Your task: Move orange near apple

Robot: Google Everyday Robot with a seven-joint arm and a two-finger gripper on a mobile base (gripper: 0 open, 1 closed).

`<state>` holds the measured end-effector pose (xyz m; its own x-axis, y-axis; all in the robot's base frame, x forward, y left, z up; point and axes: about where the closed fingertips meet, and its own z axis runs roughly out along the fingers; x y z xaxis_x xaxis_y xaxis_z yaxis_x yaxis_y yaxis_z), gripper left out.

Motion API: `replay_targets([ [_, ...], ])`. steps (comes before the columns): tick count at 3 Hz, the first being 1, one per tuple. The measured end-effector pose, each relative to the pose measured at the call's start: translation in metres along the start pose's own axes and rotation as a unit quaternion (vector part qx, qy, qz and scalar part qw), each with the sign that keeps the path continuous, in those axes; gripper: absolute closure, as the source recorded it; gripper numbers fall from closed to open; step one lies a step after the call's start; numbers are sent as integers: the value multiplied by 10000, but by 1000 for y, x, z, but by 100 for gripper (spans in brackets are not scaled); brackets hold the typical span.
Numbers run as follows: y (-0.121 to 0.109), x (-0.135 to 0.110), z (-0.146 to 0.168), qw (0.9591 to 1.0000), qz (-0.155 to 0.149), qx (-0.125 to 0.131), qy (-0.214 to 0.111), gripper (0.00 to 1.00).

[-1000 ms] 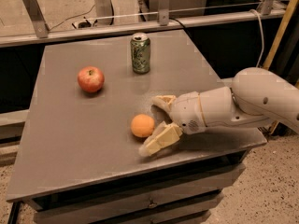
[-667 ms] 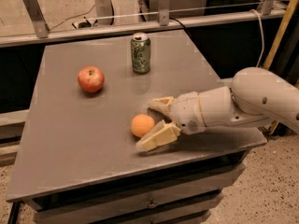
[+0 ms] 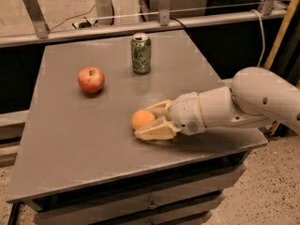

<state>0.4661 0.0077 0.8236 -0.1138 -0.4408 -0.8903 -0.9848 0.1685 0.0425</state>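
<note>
The orange point(image 3: 142, 119) lies on the grey table point(image 3: 70, 139), right of centre near the front. My gripper point(image 3: 145, 121) reaches in from the right, low over the table. Its two cream fingers point(image 3: 152, 131) are closed around the orange, one on the far side and one on the near side. The red apple point(image 3: 91, 79) stands to the far left of the orange, well apart from it and from the gripper.
A green soda can point(image 3: 140, 53) stands upright at the back centre of the table, right of the apple. A metal rail point(image 3: 140, 26) runs behind the table's far edge. The table's right edge lies under my arm point(image 3: 243, 104).
The fingers have closed in on the orange from a wider spread. The orange has shifted slightly away from the front edge. The apple and can have not moved.
</note>
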Motion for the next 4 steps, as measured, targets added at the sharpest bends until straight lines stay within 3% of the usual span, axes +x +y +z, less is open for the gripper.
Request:
replay_targets([
  [1,-3,-17,3,9997,-115,-93,-194,87],
  [2,-13,-41,13,9987,-361,-133,-322,100],
  [3,-29,-54,30,9981,-602,42,-158,100],
  [4,-43,-55,39,9957,-770,515,12,100],
])
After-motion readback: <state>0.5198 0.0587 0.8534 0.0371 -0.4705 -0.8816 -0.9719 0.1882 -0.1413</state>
